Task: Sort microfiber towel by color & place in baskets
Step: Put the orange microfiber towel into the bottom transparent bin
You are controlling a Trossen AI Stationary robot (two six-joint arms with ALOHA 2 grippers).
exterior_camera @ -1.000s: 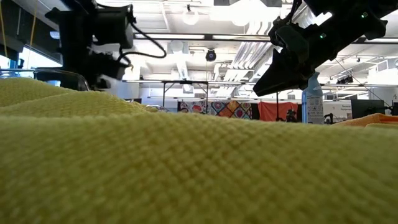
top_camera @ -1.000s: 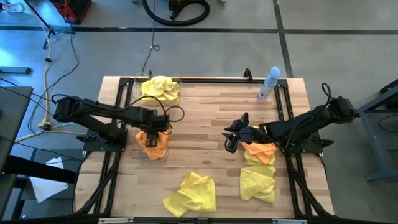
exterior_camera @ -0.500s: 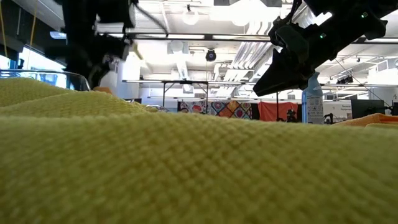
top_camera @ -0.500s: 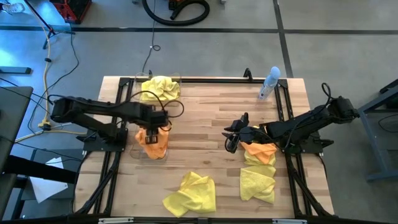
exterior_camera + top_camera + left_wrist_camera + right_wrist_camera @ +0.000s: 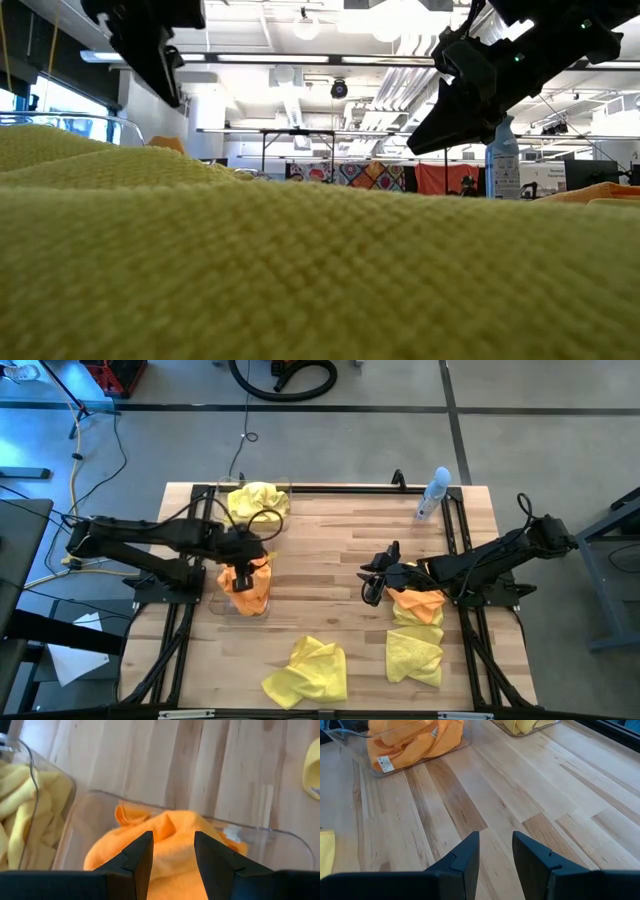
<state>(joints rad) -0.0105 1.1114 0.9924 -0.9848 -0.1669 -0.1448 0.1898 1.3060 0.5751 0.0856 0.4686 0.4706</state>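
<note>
Two clear baskets stand at the table's left. The near basket (image 5: 264, 610) holds an orange towel (image 5: 247, 592); the far basket (image 5: 288, 502) holds a yellow towel (image 5: 257, 499). My left gripper (image 5: 242, 568) hovers open above the orange towel (image 5: 170, 850) without touching it. My right gripper (image 5: 370, 592) waits open over bare wood right of centre. One orange towel (image 5: 418, 605) lies flat under the right arm, with a yellow towel (image 5: 415, 656) nearer the front edge. Another yellow towel (image 5: 308, 671) lies crumpled at front centre.
A slim clear spray bottle (image 5: 432, 495) stands near the far right corner. Bare wood lies between the baskets and my right gripper (image 5: 495, 837). In the low view a yellow towel (image 5: 300, 270) fills the foreground, with both arms above it.
My left gripper has risen straight up out of the near basket. The orange towel has stayed lying inside the basket. My right arm has kept still.
</note>
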